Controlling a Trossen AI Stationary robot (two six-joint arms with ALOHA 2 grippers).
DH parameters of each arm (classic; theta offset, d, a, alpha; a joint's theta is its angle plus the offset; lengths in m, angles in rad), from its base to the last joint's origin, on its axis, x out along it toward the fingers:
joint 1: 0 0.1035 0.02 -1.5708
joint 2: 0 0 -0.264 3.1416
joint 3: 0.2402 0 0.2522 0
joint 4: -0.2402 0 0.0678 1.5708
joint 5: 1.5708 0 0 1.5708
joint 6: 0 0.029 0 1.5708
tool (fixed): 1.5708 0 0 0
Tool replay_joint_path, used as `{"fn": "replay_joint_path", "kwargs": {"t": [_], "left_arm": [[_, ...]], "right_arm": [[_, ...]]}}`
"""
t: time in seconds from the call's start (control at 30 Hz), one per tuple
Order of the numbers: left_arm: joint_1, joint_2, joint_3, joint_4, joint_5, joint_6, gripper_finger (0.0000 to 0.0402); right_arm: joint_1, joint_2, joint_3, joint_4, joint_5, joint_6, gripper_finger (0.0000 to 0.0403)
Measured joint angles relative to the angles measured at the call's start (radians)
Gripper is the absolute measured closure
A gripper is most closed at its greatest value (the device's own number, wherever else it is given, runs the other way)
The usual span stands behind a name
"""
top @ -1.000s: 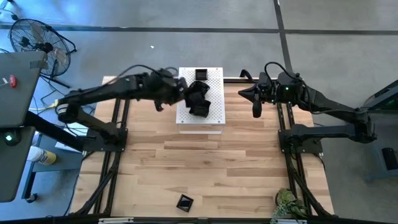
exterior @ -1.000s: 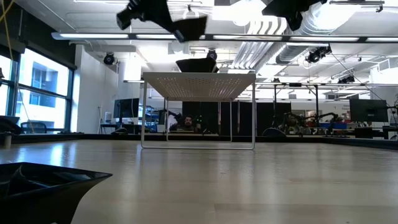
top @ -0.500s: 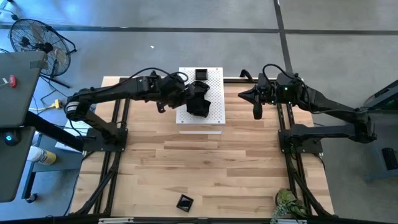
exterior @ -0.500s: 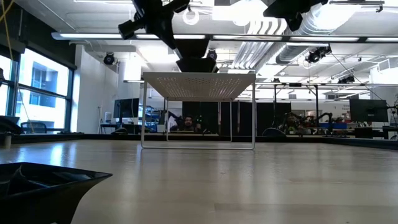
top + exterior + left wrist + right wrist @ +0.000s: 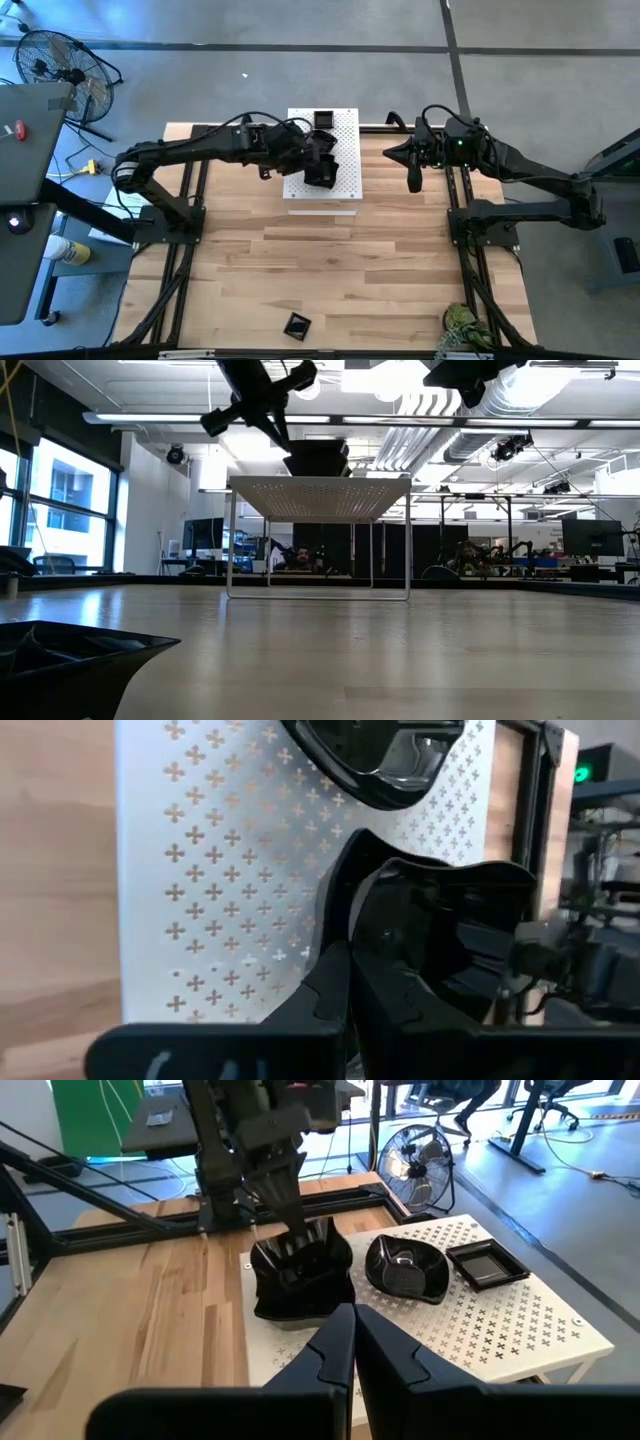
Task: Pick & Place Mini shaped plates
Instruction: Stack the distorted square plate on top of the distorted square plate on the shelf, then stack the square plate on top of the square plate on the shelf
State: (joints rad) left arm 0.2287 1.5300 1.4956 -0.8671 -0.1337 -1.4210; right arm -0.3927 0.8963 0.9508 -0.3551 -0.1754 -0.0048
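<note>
My left gripper (image 5: pixel 312 158) reaches over the white perforated board (image 5: pixel 345 190), which stands raised on thin legs (image 5: pixel 230 540). It is shut on a wavy-edged black dish (image 5: pixel 321 172), whose underside is still above the board top in the low view (image 5: pixel 318 460). Two more black dishes sit on the board beyond it: a round one (image 5: pixel 405 1270) and a square one (image 5: pixel 487 1263). Another black dish (image 5: pixel 296 325) lies near the table's near edge. My right gripper (image 5: pixel 412 178) is shut and hovers to the right of the board, touching nothing. My left gripper pinches the wavy dish by its rim wall (image 5: pixel 292 1248) on the side toward the table's left. One finger (image 5: pixel 335 975) is outside the wall; the other is hidden in the hollow. The fingers slant down from above and the left. The dish hangs over the board.
The wooden table (image 5: pixel 330 270) stretches bare between the board and the lone dish at its near edge. A small plant (image 5: pixel 465 330) sits at the near right corner. Black frame rails (image 5: pixel 470 250) run along both sides. A fan (image 5: pixel 60 65) stands off the table.
My left gripper has moved toward the table's right and downward over the board. The wavy dish, first held high and tilted near the board's left edge, has come down closer to the board top. The gripper has stayed shut on it.
</note>
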Motion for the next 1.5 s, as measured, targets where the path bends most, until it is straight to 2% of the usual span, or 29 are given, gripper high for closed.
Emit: {"fn": "replay_joint_path", "kwargs": {"t": [0.27,0.67,0.87,1.07,1.27,1.37,1.5], "left_arm": [[0.0,0.008,0.0,0.004,-0.012,0.052,0.0395],[0.001,0.007,0.001,0.004,-0.007,0.107,0.0337],[0.001,-0.029,0.001,0.004,-0.008,0.296,0.0336],[-0.007,-0.102,0.001,0.004,-0.015,0.613,0.0392],[-0.078,-0.185,-0.023,0.007,-0.026,0.89,0.0399],[-0.129,-0.237,-0.077,0.004,-0.046,0.974,0.0398],[-0.182,-0.322,-0.181,0.009,-0.054,1.0,0.04]], "right_arm": [[0.0,0.0,0.0,-0.007,0.0,0.0,0.0396],[0.0,0.0,0.0,-0.008,0.0,-0.004,0.0396],[0.0,0.0,0.0,-0.01,0.0,-0.003,0.0396],[0.001,0.0,0.0,-0.033,0.0,0.034,0.0396],[0.026,0.0,0.0,-0.051,0.013,0.092,0.0396],[0.068,0.0,0.0,-0.03,0.033,0.104,0.0396],[0.135,0.0,0.0,-0.012,0.138,0.161,0.0396]]}}
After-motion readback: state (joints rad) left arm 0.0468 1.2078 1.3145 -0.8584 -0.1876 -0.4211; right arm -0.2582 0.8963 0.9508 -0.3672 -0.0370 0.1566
